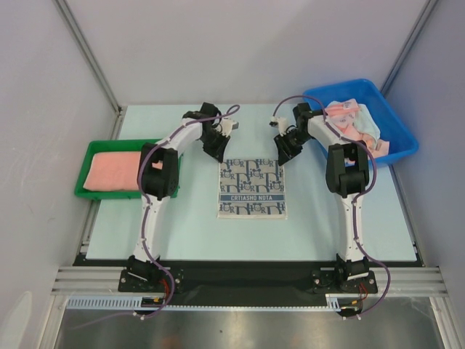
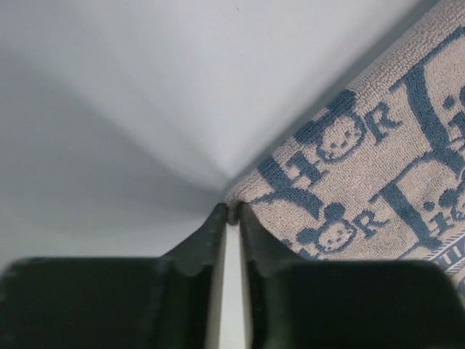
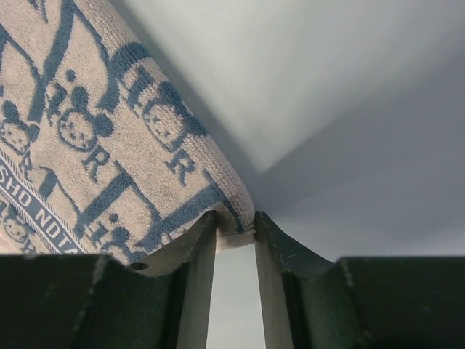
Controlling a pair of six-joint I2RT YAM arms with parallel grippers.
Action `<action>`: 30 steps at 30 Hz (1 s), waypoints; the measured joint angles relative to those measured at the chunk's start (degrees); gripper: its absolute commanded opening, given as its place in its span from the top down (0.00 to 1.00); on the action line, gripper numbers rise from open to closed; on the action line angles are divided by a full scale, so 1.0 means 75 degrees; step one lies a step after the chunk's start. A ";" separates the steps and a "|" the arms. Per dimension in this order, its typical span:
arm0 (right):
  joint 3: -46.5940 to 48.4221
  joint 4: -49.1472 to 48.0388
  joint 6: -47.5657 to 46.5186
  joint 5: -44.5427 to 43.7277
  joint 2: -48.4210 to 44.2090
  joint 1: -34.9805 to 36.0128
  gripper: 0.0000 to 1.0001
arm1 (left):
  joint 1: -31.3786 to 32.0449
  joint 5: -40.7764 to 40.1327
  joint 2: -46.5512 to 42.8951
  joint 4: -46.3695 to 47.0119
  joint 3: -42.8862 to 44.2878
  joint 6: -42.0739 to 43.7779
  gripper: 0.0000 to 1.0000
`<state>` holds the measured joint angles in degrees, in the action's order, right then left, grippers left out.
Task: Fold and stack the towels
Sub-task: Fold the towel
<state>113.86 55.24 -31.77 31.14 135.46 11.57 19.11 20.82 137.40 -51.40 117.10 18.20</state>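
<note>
Where the patterned towel (image 1: 252, 187) lies flat in the middle of the counter (image 1: 182, 233), you have a neat rectangle of looped terry, navy letters and little mouse faces on an off-white ground, with a lettered band across its near part. Its long sides run left to right and its hems look straight.

Your left tool (image 1: 221, 155) sits at the far left corner. In the left wrist view its dark fingers (image 2: 218, 233) stand almost together at the tool's tip (image 2: 231, 211), nipping the very point of the cloth (image 2: 363, 167). Your right tool (image 1: 282, 158) is at the far right corner. In its wrist view the rounded, hemmed corner (image 3: 94, 145) fills the gap at the tip (image 3: 236, 222), with both fingers still closing on it.

There is smooth, pale, bare counter on both sides of the towel and beyond its far edge. The green tray (image 1: 81, 190) sits at the left edge, well apart, holding a flat salmon-pink towel (image 1: 112, 171) of fluffy terry. The blue bin (image 1: 341, 87) sits at the far right corner with a crumpled heap of towels (image 1: 352, 123) inside, pink and white — your right arm crosses just beside its near rim.
</note>
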 measured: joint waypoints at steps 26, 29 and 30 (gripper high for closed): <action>-0.2906 -0.2652 0.0487 -0.0210 -0.2550 -0.0128 1.00 | 0.0160 -0.0490 -0.0918 0.0102 -0.0087 -0.0087 1.00; -0.3652 -0.3360 0.0755 -0.0216 -0.3311 -0.0125 1.00 | 0.0189 -0.0507 -0.1556 0.0294 -0.0527 -0.0163 1.00; -0.3896 -0.3587 0.0845 -0.0219 -0.3518 -0.0125 1.00 | 0.0204 -0.0519 -0.1746 0.0379 -0.0682 -0.0181 1.00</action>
<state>84.64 28.34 -25.43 29.50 109.08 10.63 20.64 16.93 124.31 -48.56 111.98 16.84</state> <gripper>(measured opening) 0.025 0.010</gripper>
